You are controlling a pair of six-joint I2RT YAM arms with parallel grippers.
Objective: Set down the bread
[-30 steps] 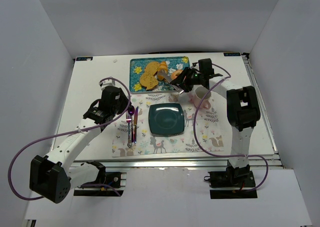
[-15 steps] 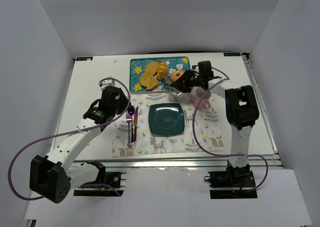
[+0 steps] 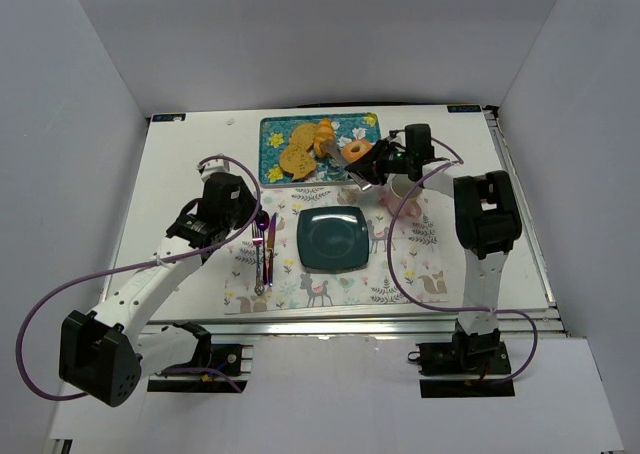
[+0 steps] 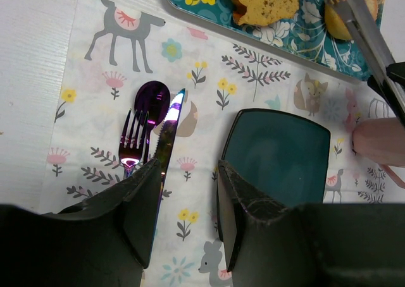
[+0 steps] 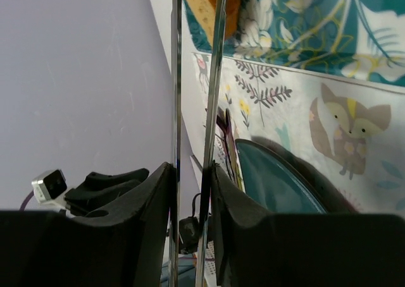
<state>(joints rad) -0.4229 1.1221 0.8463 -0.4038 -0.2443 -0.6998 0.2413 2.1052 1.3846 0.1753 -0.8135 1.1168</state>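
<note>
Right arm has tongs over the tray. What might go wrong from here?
1. The bread lies crowded between toast and donut; the tongs in the right gripper may pinch or drag the wrong piece.
2. The pink mug stands beside the plate, close under that arm; carrying across may knock it.

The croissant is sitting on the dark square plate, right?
Not quite. The croissant is sitting on the flowered tray, beside the toast. The dark square plate has nothing on it. The top external view shows this.
</note>
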